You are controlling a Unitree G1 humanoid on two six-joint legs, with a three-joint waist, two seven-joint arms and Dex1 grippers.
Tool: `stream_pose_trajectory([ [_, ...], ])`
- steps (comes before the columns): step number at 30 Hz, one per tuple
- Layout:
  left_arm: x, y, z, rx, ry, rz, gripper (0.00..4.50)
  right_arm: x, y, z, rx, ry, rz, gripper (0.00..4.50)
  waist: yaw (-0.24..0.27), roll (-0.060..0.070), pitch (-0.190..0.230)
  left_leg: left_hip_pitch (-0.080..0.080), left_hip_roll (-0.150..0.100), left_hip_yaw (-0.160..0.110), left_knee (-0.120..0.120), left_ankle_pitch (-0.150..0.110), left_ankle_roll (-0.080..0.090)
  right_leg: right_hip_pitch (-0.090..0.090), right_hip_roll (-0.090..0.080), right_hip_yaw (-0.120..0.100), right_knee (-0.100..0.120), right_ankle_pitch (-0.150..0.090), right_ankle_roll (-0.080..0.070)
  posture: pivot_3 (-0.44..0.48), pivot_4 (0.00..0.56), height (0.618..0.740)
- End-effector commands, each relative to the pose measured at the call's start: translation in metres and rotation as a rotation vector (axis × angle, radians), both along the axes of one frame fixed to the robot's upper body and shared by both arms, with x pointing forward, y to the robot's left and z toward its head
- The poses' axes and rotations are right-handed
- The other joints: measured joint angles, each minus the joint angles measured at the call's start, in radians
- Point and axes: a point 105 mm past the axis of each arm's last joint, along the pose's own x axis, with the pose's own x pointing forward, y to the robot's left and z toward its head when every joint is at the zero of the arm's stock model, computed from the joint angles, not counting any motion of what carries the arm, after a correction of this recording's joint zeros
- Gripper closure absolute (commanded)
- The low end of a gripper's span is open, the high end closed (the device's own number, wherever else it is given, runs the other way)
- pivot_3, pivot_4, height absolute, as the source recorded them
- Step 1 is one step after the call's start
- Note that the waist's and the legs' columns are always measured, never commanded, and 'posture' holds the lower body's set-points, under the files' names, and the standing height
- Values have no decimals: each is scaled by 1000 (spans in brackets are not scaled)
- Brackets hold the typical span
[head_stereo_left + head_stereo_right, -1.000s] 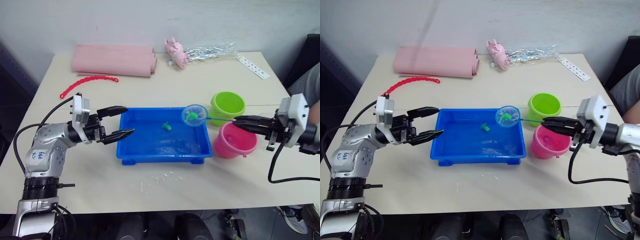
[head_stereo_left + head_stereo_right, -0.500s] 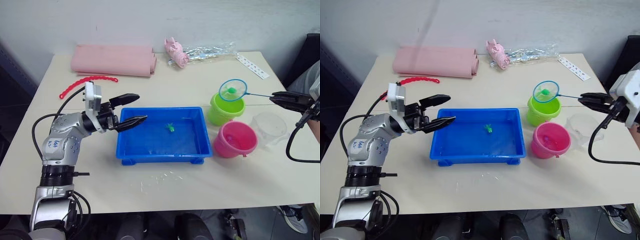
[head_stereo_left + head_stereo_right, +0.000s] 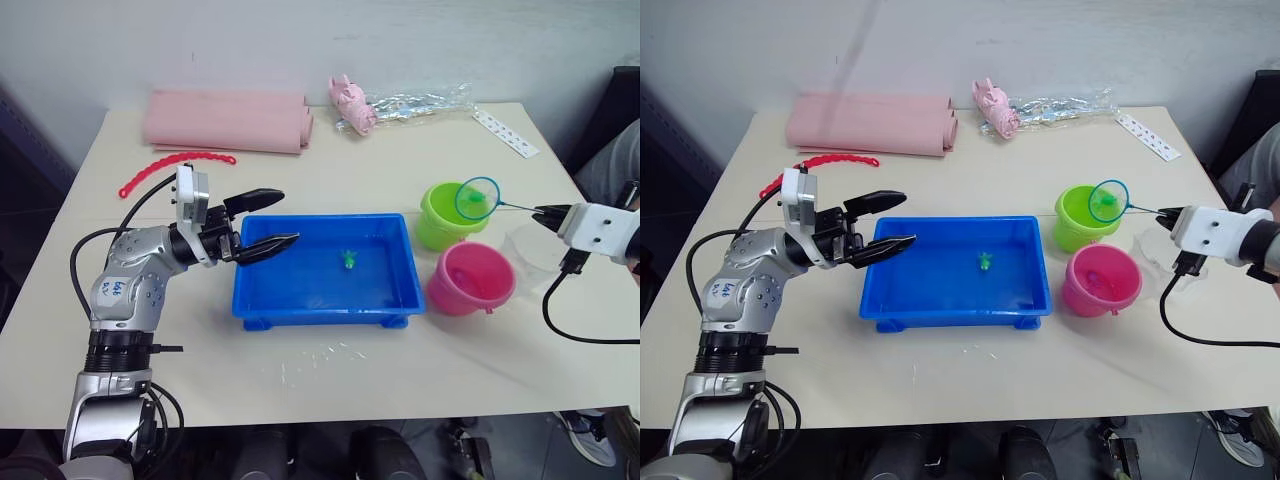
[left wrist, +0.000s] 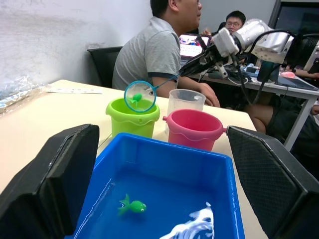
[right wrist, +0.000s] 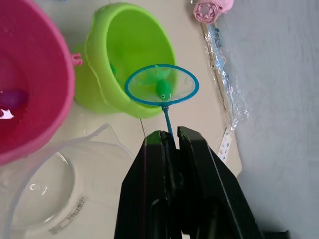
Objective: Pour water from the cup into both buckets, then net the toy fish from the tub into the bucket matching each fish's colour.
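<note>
Between the right gripper's (image 5: pixel 169 142) two black fingers, pressed tight together, sits the thin dark handle of the net (image 5: pixel 161 85); beyond the fingertips the handle ends in a round light-blue ring with fine see-through mesh, tipped up on edge over the rim of the lime green bucket (image 3: pixel 451 213); a small green fish (image 5: pixel 162 88) lies in the mesh. Just beside that bucket stands the pink bucket (image 3: pixel 470 277), with water and something dark pink inside; the clear cup (image 5: pixel 42 186) stands close under the right gripper. Ahead of the left gripper (image 3: pixel 273 218), whose fingers are spread wide and hold nothing, lies the bright-blue tub (image 3: pixel 324 309); its fingertips hover at the tub's near end; another green fish (image 4: pixel 132 205) floats in the shallow water beyond them.
</note>
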Motion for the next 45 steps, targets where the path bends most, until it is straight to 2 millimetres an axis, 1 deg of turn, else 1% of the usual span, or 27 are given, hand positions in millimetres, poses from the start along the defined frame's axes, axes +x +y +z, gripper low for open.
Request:
stream_pose_trajectory([
  [1,-6,-1,7,-14,-50,-5,31,-4,7,22,-215,-186,70,4500,0,0,0,0,0,0,0,0,0,0,0,0,0,0,0,0,150,740],
  [3,-6,-2,6,-14,-48,-5,31,-4,7,24,-307,-247,80,4500,0,0,0,0,0,0,0,0,0,0,0,0,0,0,0,0,150,740],
  [6,-8,-3,6,-22,-42,-14,31,-5,1,18,-342,-233,82,4500,-1,0,0,0,0,0,0,0,0,0,0,0,0,0,0,0,150,740],
  [10,-9,-4,6,-30,-42,-24,31,-7,-2,24,-410,-281,93,4500,-1,0,0,0,0,0,0,0,0,0,0,1,0,0,0,0,150,740],
  [13,-9,-4,6,-28,-44,-26,31,-7,-4,21,-466,-277,108,4500,-1,0,0,0,0,0,0,0,0,0,0,1,0,0,0,0,150,740],
  [16,-8,-5,6,-24,-46,-34,31,-7,-7,23,-504,-314,92,4500,-1,0,0,0,0,0,0,0,0,0,0,1,0,0,0,0,150,740],
  [20,-6,-9,6,-27,-42,-48,31,-12,1,25,-564,-374,171,4500,-1,1,0,0,0,0,0,0,0,-1,0,1,0,0,0,0,150,740],
  [23,-5,-12,4,-29,-37,-58,31,-16,3,25,-582,-405,201,4500,-1,1,0,0,0,0,0,0,0,-1,0,1,0,0,0,0,150,740],
  [27,-2,-15,3,-38,-39,-63,31,-14,3,25,-605,-427,204,4500,-2,1,0,0,0,0,0,0,0,-1,0,1,0,0,0,0,150,740],
  [31,0,-17,3,-42,-45,-66,31,-15,12,28,-622,-482,249,4500,-1,1,0,0,0,1,0,0,-1,-1,0,1,1,0,0,0,150,740],
  [33,0,-17,3,-42,-47,-66,31,-15,13,27,-656,-495,255,4500,-2,1,0,0,0,1,0,0,-1,-1,0,1,1,0,0,0,150,740],
  [36,1,-17,2,-42,-48,-65,31,-14,10,16,-655,-450,255,4500,-2,1,0,0,0,1,-1,0,-1,-1,1,1,1,0,0,0,150,740],
  [39,2,-16,2,-40,-49,-64,31,-9,4,14,-656,-439,208,4500,-2,1,0,0,0,1,-1,0,-1,-1,1,2,1,0,0,0,150,740],
  [43,3,-12,1,-34,-55,-56,31,-8,11,7,-635,-417,235,4500,-2,1,0,0,0,1,-1,0,-1,-1,1,1,1,0,0,0,150,740],
  [45,4,-11,2,-35,-60,-47,31,-8,10,13,-620,-445,221,4500,-2,1,0,0,0,1,-1,0,-1,-1,1,1,1,0,0,0,150,740],
])
